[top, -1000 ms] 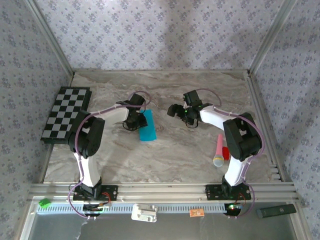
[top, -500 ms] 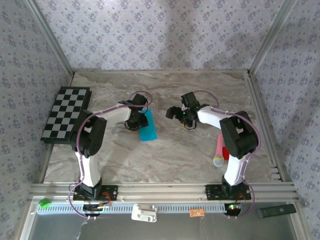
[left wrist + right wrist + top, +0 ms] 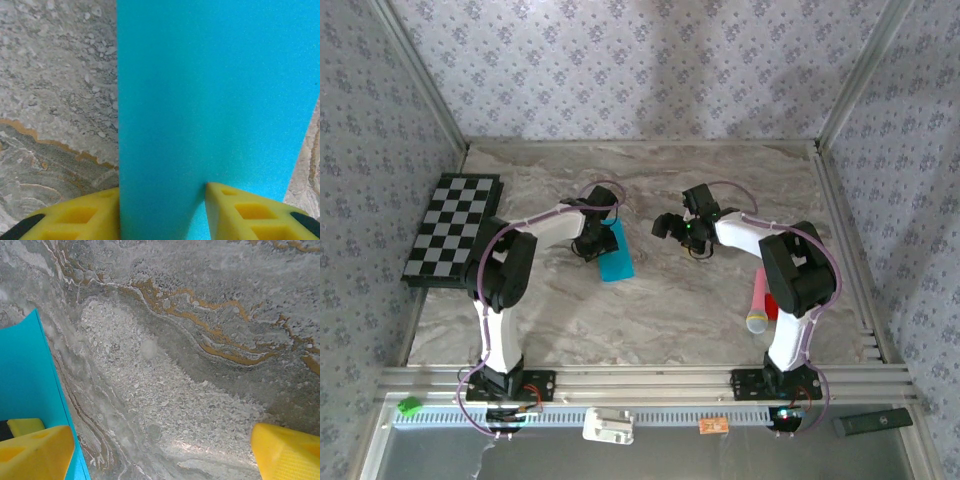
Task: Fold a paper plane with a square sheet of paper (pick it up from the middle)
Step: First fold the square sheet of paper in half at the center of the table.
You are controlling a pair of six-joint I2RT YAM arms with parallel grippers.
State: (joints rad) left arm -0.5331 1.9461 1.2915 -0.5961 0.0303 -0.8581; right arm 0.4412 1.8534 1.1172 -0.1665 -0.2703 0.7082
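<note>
The square sheet of paper (image 3: 615, 257) lies on the marble table, left of the middle, as a narrow teal strip. My left gripper (image 3: 592, 243) is down at the strip's left side. In the left wrist view the teal paper (image 3: 210, 95) runs up between the yellow fingers (image 3: 250, 210); its left edge overlaps the left finger and the right fingertip rests on it. The jaws stand apart, so the left gripper (image 3: 162, 210) is open. My right gripper (image 3: 672, 226) hovers to the right of the paper, wide open (image 3: 160, 455) over bare marble, with the paper's edge (image 3: 25, 380) beside its left finger.
A black-and-white checkered board (image 3: 452, 228) lies at the left edge of the table. A pink-and-red stick with a yellowish end (image 3: 760, 300) lies near the right arm's base. Patterned walls close in the left, right and back sides.
The left gripper's jaws have widened around the paper and it has barely moved. The right gripper moved a little down, then held still.
</note>
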